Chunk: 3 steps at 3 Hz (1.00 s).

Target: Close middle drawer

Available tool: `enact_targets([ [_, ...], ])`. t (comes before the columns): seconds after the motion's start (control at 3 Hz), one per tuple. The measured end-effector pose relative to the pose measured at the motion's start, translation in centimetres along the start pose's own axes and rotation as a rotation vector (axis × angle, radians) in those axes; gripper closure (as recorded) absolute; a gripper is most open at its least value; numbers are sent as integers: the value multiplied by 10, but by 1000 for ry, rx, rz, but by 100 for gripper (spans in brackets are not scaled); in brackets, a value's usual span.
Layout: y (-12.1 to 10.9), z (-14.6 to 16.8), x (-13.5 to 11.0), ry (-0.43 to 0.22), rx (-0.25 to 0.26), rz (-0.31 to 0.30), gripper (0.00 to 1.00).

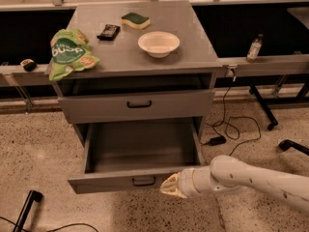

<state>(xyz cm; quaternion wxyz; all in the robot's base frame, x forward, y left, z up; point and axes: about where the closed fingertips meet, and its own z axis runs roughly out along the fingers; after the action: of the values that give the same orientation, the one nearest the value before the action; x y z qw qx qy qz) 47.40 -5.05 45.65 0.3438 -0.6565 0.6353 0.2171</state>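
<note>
The middle drawer (140,146) is a wide grey metal tray pulled far out of the cabinet. Its inside holds nothing. Its low front panel (116,182) carries a small black bar handle (144,181) at centre. My gripper (169,187) is at the end of the white arm that comes in from the lower right. It sits at the front panel, just right of the handle, touching or nearly touching the panel. Above, the taller-fronted drawer (137,105) is shut.
On the cabinet top (193,42) lie a green chip bag (67,52), a black bar (108,31), a green sponge (135,20) and a white bowl (158,43). A cable and adapter (215,140) lie on the floor at right. A black object (26,207) lies at lower left.
</note>
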Motion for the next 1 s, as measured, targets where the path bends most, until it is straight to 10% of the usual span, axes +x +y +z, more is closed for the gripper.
enact_targets([
  [1.0, -37, 12, 98, 171, 184, 95, 100],
])
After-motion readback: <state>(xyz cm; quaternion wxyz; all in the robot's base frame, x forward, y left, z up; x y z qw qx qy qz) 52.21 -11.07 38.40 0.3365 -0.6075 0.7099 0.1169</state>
